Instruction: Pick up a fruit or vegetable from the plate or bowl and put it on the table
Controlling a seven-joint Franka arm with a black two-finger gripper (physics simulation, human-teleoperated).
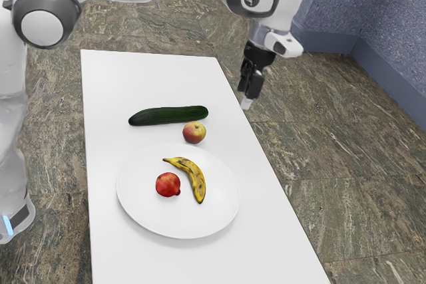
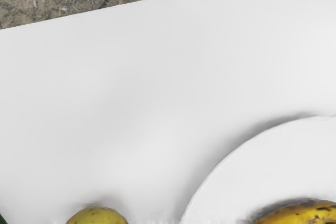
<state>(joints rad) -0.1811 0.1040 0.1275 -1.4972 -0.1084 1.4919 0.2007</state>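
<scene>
A pomegranate [image 1: 168,184] and a banana [image 1: 198,179] share our white plate [image 1: 143,207]; beyond, an apple [image 1: 194,132] and a cucumber [image 1: 168,116] lie on the table [image 1: 140,78]. Farther off hangs our gripper [image 1: 247,102], spread or closed we cannot tell. Likely approaching, we should next move above one plated fruit and descend.

Yellow banana [image 1: 196,176] with dark blotches
</scene>
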